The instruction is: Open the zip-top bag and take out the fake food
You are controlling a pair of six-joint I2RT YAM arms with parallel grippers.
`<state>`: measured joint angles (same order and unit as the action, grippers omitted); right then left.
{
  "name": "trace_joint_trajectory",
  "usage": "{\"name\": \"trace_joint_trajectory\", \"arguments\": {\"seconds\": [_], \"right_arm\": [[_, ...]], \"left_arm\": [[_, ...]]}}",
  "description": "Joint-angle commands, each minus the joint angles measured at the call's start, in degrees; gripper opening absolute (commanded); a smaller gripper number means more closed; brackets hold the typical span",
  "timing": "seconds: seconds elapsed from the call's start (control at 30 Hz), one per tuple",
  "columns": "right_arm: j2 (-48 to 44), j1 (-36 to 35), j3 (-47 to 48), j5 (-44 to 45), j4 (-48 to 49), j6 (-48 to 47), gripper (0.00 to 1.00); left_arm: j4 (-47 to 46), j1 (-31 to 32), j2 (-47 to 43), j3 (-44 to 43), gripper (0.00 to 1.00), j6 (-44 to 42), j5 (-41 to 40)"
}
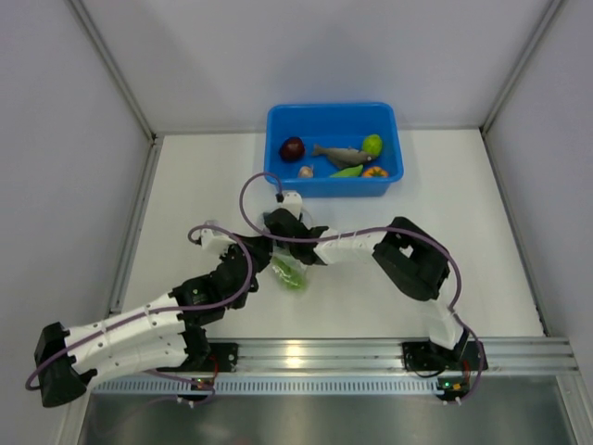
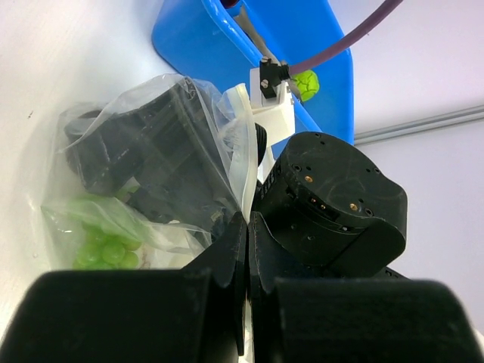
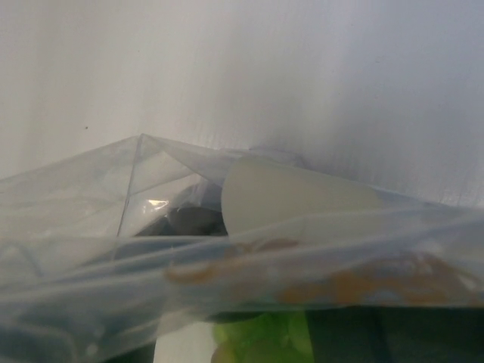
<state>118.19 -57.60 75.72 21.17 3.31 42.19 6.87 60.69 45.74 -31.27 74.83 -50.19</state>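
Note:
The clear zip-top bag (image 1: 281, 243) lies mid-table and also shows in the left wrist view (image 2: 189, 128). My left gripper (image 2: 247, 227) is shut on the bag's rim; in the top view it (image 1: 263, 256) sits at the bag's left side. My right gripper (image 1: 280, 234) reaches inside the bag, a dark shape behind the plastic (image 2: 140, 162). Green grapes (image 2: 106, 248) lie in the bag; they show low in the right wrist view (image 3: 265, 340) between dark finger shapes under plastic (image 3: 227, 257). The film hides how the right jaws stand.
The blue bin (image 1: 278, 171) stands behind the bag. It holds a maroon ball (image 1: 292, 148), a grey-purple long piece (image 1: 339, 154), a lime ball (image 1: 372, 144), a green pod (image 1: 347, 171) and a small orange piece (image 1: 374, 171). Frame posts flank the table.

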Motion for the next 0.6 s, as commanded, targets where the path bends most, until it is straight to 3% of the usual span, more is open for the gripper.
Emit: {"name": "trace_joint_trajectory", "arguments": {"seconds": [0.0,0.57], "right_arm": [[-2.61,0.21,-1.80,2.47,0.99,-1.58,0.52],[-23.18,-0.67,-12.44,-0.43,-0.32,-4.66,0.52]], "left_arm": [[-3.54,0.13,-1.44,0.24,0.00,-0.30,-0.43],[-2.13,0.13,-2.23,1.12,0.00,0.32,-2.36]]}}
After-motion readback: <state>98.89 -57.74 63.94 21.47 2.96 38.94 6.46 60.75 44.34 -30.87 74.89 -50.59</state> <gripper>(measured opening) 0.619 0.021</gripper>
